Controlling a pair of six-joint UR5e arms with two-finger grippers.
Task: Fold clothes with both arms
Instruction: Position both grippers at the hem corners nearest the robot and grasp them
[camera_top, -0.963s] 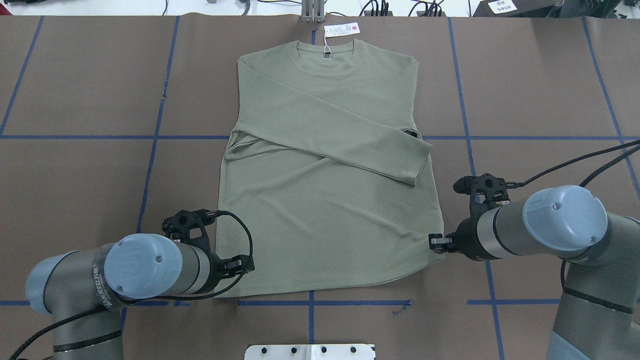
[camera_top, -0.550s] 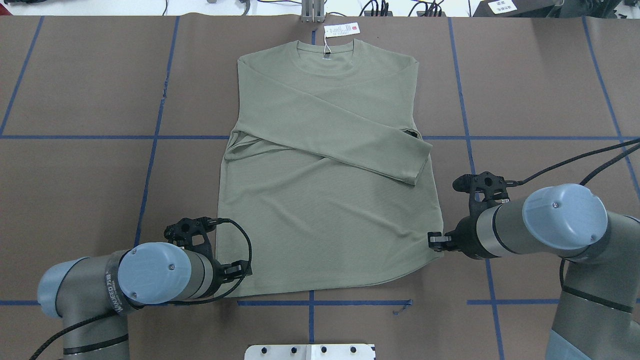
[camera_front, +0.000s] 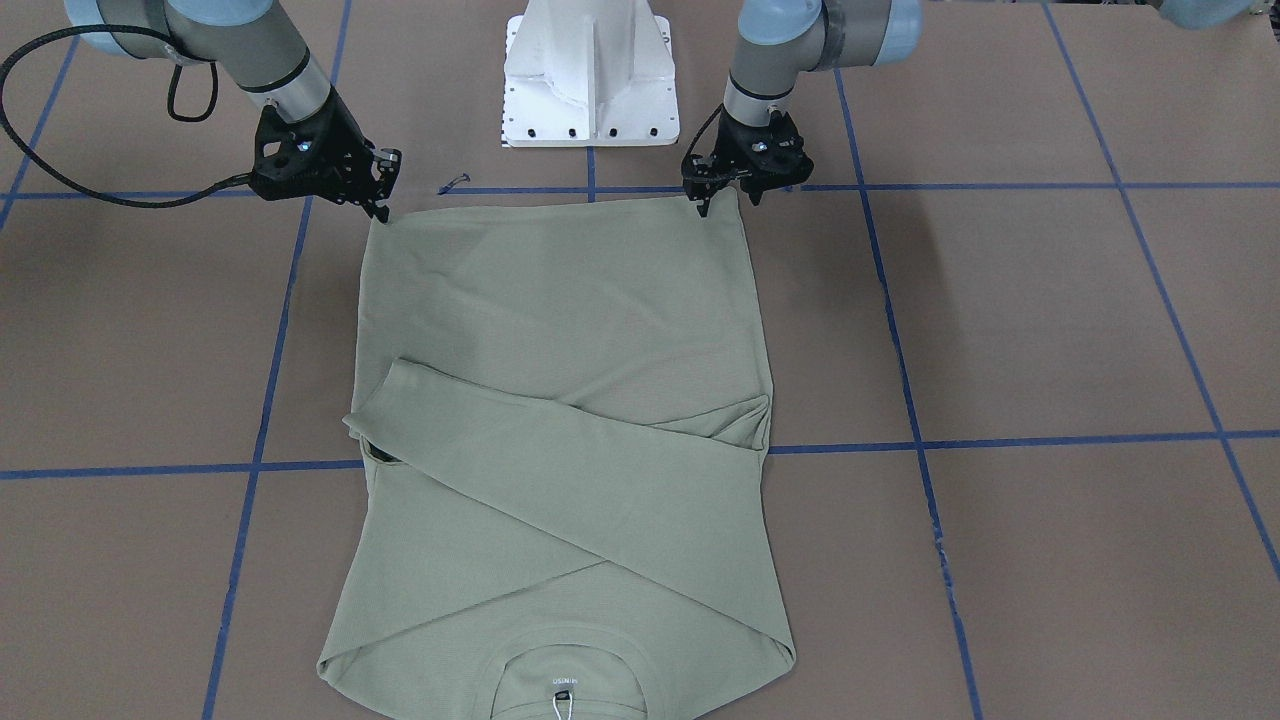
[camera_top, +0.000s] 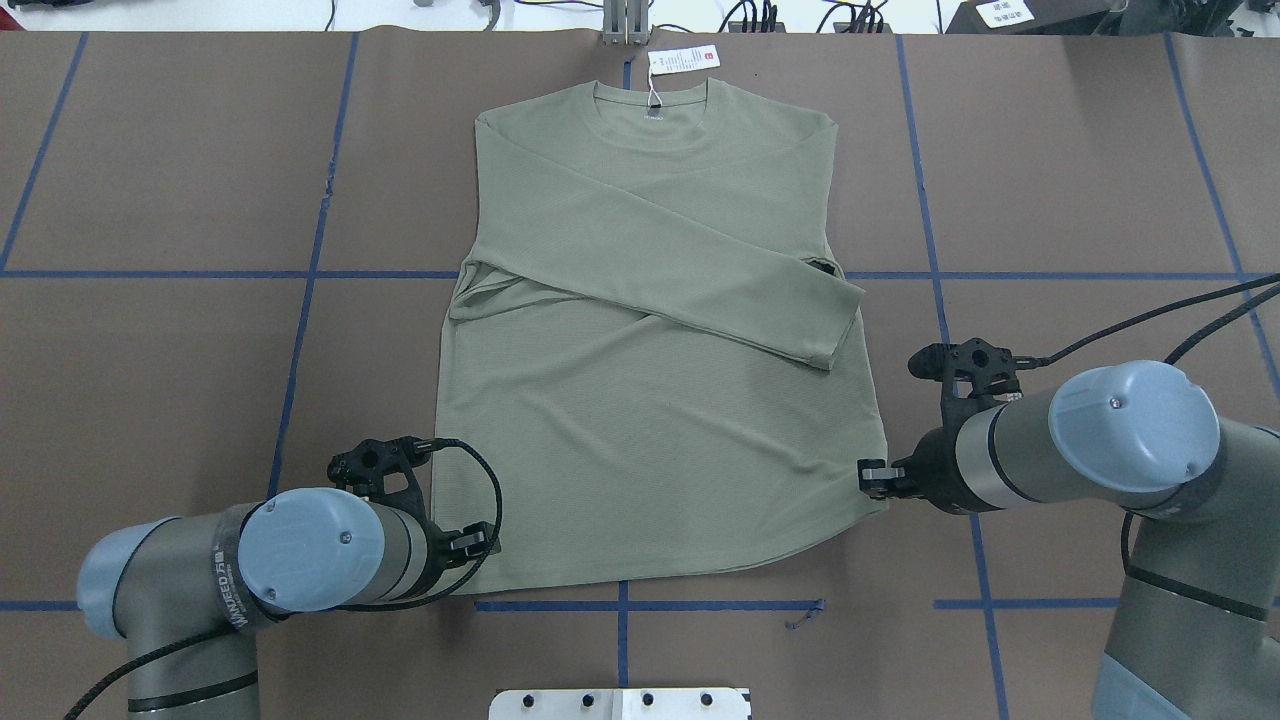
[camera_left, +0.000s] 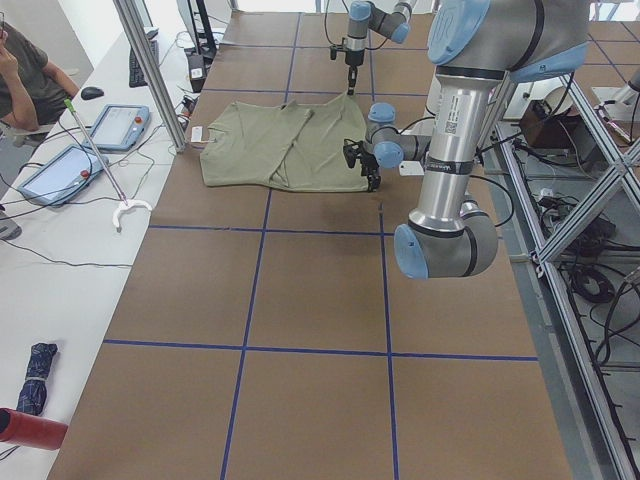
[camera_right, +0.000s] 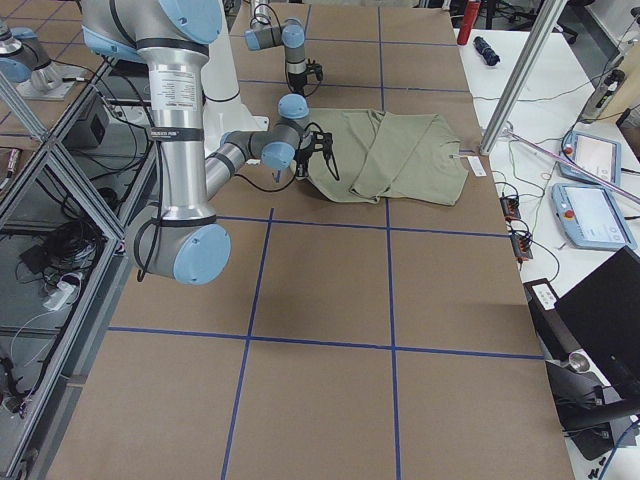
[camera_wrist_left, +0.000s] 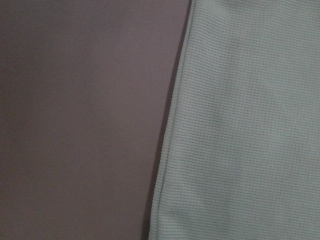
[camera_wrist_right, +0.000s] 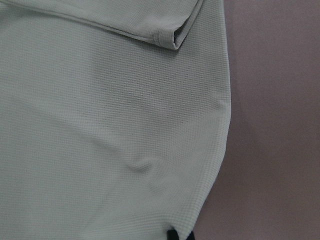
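– As it lies now, the sage-green long-sleeved shirt (camera_top: 650, 400) is flat on the table (camera_top: 150, 400). Its long axis runs straight away from me: hem (camera_top: 650, 582) nearest, collar (camera_top: 650, 95) and white hang tag (camera_top: 683, 61) at the far end.
– And the sleeves?
– Both are crossed over the chest, the upper sleeve (camera_top: 700, 270) slanting down toward my right side.
– Which gripper is nearer which corner?
– Each has its own. My left gripper (camera_front: 730, 200) is at the hem's left corner. Its fingers stand apart on either side of the cloth, so it is unclenched as far as the front view shows. My right gripper (camera_top: 868, 481) touches the hem's right corner; whether it has pinched the fabric I cannot tell.
– So the move ahead?
– I judge both corners must be gripped, raised together and carried forward, away from me, toward the collar. The right corner sits a little farther out than the left, since the hem curves, so I would watch for a skewed fold.
– Any bin or basket?
– None that I can see.
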